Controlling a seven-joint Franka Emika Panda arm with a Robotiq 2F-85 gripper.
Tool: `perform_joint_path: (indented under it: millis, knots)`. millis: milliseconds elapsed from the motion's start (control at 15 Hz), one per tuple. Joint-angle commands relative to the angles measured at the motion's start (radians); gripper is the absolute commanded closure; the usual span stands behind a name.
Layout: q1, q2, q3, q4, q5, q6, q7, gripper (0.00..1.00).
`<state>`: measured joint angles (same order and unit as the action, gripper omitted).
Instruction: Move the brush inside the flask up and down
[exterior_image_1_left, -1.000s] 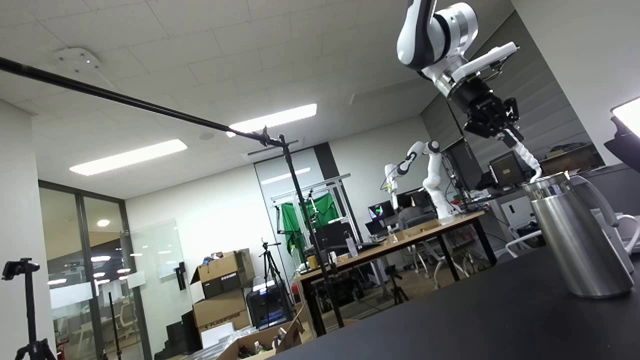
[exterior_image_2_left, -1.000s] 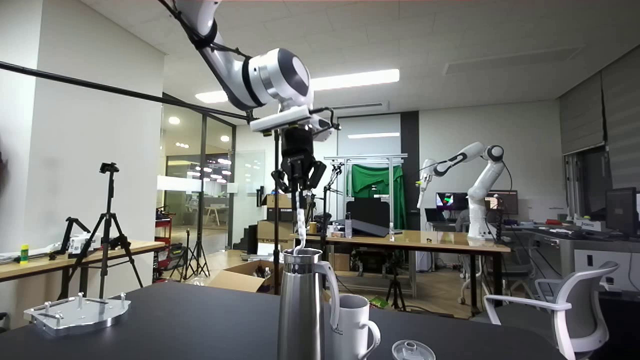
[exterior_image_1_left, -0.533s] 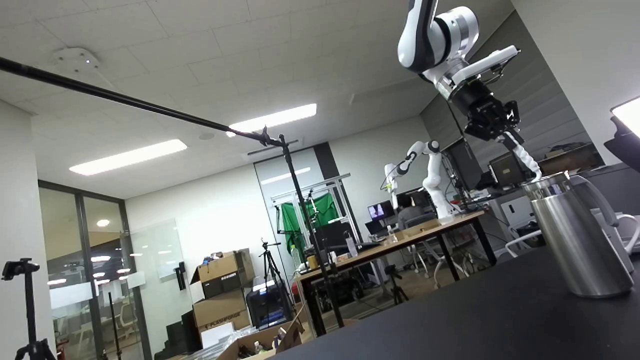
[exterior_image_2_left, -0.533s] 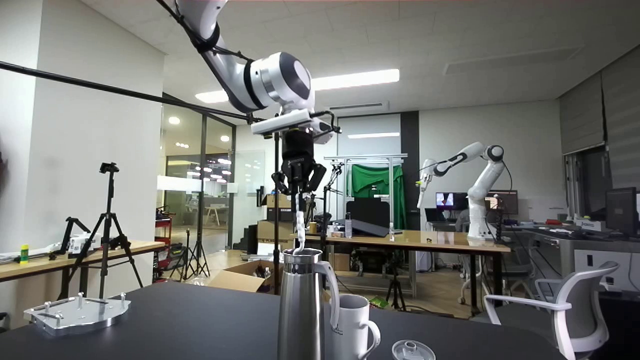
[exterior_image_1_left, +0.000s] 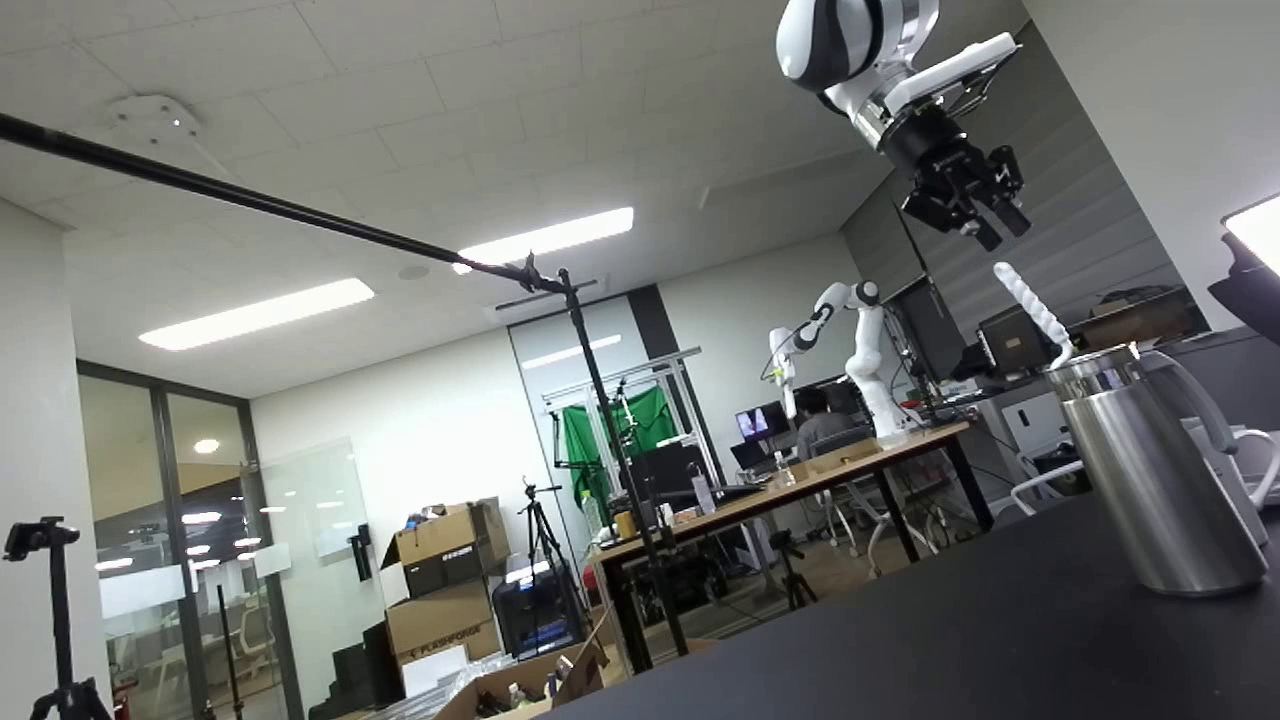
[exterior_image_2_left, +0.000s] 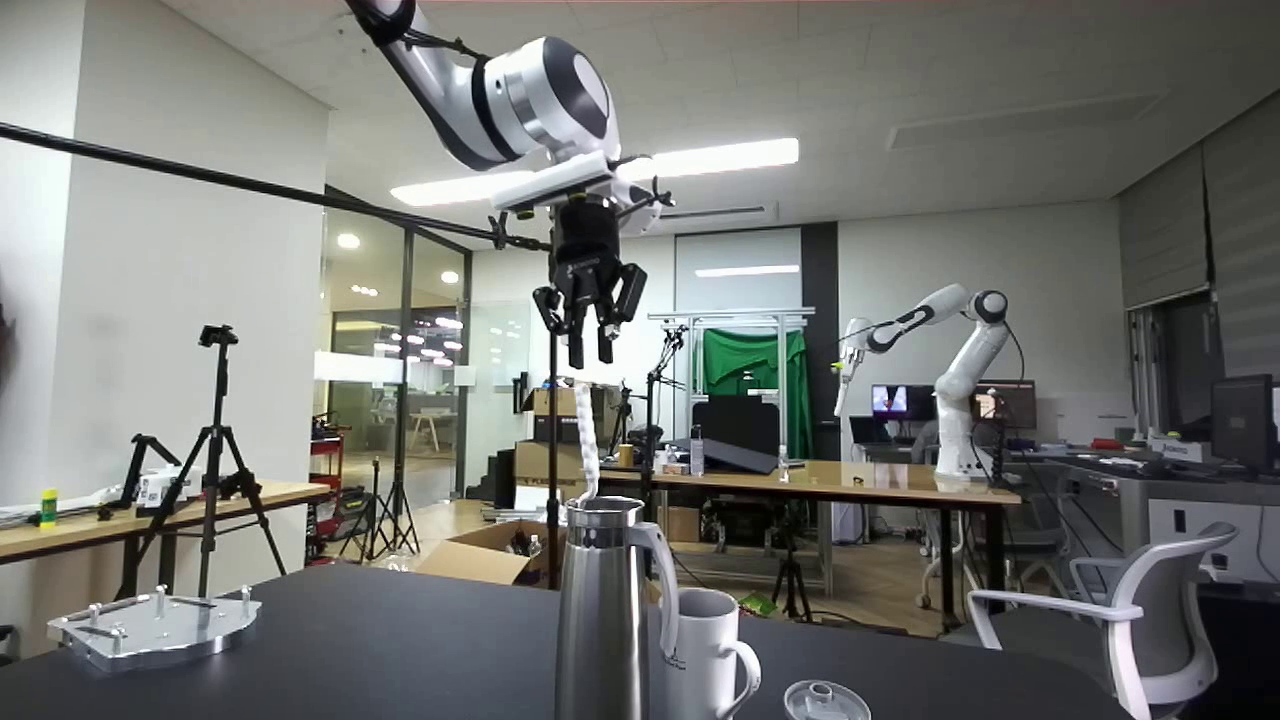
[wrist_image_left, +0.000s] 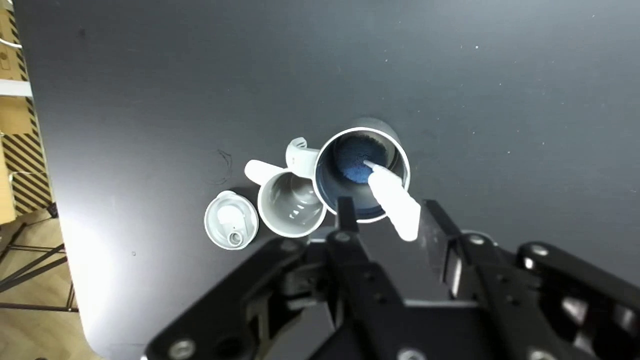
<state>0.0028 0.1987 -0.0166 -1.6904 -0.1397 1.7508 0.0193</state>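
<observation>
The flask, a tall brushed-steel bottle with a white handle, stands upright in both exterior views (exterior_image_1_left: 1160, 490) (exterior_image_2_left: 602, 620) and shows from above in the wrist view (wrist_image_left: 328, 186). The white brush (exterior_image_1_left: 1035, 308) leans in its mouth with the handle sticking up, also in an exterior view (exterior_image_2_left: 587, 435). In the wrist view the brush handle (wrist_image_left: 402, 215) points up towards the jaws and blue bristles lie deep inside the flask. My gripper (exterior_image_1_left: 1003, 232) is open and empty a little above the handle's top, its fingertips apart from it (exterior_image_2_left: 591, 360) (wrist_image_left: 389, 204).
A white mug (exterior_image_2_left: 697, 640) stands beside the flask's handle, with a pale round lid (exterior_image_2_left: 825, 702) near it; both show in the wrist view (wrist_image_left: 291, 205) (wrist_image_left: 231, 220). A silver plate with pegs (exterior_image_2_left: 160, 625) lies at the black table's (exterior_image_2_left: 400, 620) left part.
My gripper dipped slightly, then opened, let go of the brush handle and rose above it. The brush now leans freely, its top shifted a little to the left in both exterior views.
</observation>
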Motion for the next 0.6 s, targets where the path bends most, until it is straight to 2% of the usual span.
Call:
perform_joint_path:
  millis: [0, 133, 200, 267, 467, 533]
  knots:
    - [0.001, 0.001, 0.000, 0.017, -0.008, -0.057, 0.001, 0.32]
    - [-0.001, 0.008, 0.001, 0.031, -0.004, -0.108, -0.016, 0.18]
    - [-0.001, 0.002, 0.002, 0.003, 0.000, -0.057, -0.008, 0.12]
    - [-0.001, 0.003, 0.002, 0.002, 0.000, -0.061, -0.010, 0.29]
    - [-0.001, 0.007, 0.002, 0.001, 0.000, -0.059, -0.010, 0.12]
    - [-0.001, 0.007, 0.002, 0.001, 0.000, -0.058, -0.010, 0.12]
